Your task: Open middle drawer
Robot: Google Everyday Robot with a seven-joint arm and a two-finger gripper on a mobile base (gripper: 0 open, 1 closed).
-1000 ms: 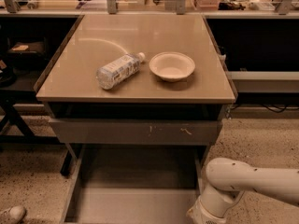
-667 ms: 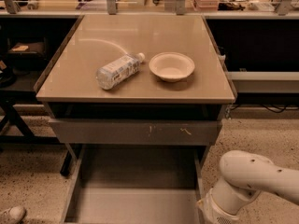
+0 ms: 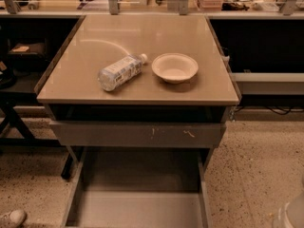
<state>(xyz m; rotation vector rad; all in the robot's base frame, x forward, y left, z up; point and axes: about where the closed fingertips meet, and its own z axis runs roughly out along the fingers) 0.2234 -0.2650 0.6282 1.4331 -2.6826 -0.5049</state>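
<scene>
The middle drawer (image 3: pixel 138 194) is the wide, shallow grey tray standing pulled out toward me under the table. Its grey floor and side rails show, and its front is cut off by the lower edge of the view. Above it sits a taller grey drawer front (image 3: pixel 137 134) with pale scratch marks, which is closed. My gripper is not in view. Only a pale piece of my arm (image 3: pixel 293 213) shows in the bottom right corner, to the right of the open drawer.
On the tan tabletop (image 3: pixel 142 32) lie a clear plastic bottle (image 3: pixel 119 72) on its side and a white bowl (image 3: pixel 175 67). A speckled floor (image 3: pixel 251 175) surrounds the table. Dark shelving stands left and right. A shoe (image 3: pixel 12 218) is at the bottom left.
My pale arm, which stood large at the lower right beside the drawer, has moved up and to the right, almost out of the view. The drawer, bottle and bowl have not moved.
</scene>
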